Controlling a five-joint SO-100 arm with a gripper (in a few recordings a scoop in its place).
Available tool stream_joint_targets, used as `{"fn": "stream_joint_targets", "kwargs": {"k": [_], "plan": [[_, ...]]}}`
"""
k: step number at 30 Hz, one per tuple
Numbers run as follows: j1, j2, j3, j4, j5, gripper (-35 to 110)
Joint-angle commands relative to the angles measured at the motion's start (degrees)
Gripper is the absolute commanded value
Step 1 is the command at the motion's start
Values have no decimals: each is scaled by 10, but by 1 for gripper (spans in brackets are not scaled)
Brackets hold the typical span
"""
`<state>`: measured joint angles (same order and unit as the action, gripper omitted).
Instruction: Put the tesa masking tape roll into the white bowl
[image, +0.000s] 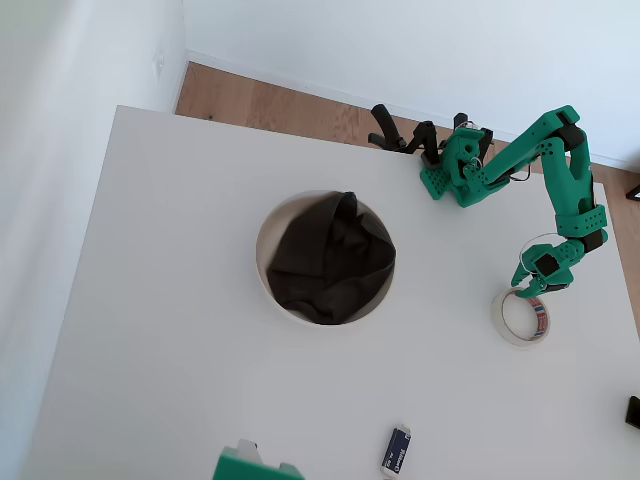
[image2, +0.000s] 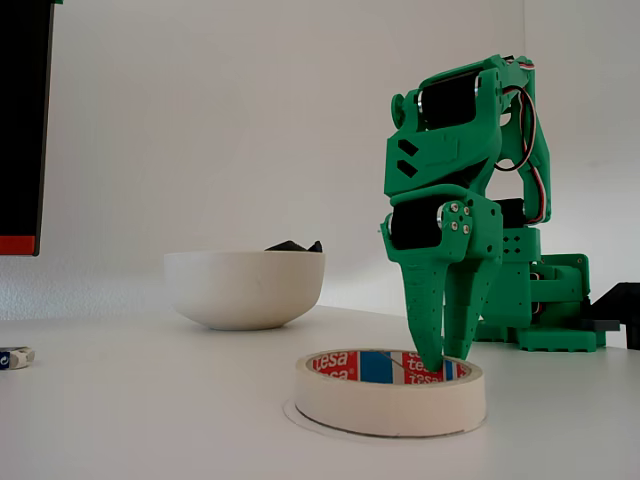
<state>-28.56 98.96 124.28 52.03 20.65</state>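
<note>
- Pointing straight down, the green hand (image2: 440, 362) has its two fingertips astride the wall of the tesa masking tape roll (image2: 390, 391), one inside the centre hole and one outside, on the right side of the ring as the fixed view shows it.
- The fingers (image2: 428, 300) stand close together with a narrow gap between them; the wall of the tape roll is between them, and I cannot tell whether they press on the core.
- The tape roll lies flat on the tabletop (image2: 150, 420) directly under the hand, red-and-blue label showing on its core.
- In the overhead view the hand (image: 528, 290) sits over the upper edge of the tape roll (image: 522, 318), near the right edge of the tabletop (image: 150, 300).
- The white bowl (image: 263, 262) rests well apart from the hand, to its left in the overhead view, with dark cloth (image: 330, 262) bunched inside; the fixed view shows the white bowl (image2: 245, 288) behind and to the left of the hand.
- A small dark blue packet (image: 396, 450) lies below and left of the hand in the overhead view, near the tabletop's lower edge.
- A green block (image: 255, 466) shows at the bottom edge of the overhead view.
</note>
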Motion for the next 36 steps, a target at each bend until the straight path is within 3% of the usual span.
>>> {"fn": "stream_joint_targets", "kwargs": {"k": [1, 7, 10, 24, 36], "plan": [[-10, 11, -16, 4, 5, 4], [-17, 9, -17, 8, 9, 4], [-18, 7, -18, 9, 9, -8], [-17, 18, -17, 3, -1, -8], [50, 259, -25, 103, -53, -8]]}}
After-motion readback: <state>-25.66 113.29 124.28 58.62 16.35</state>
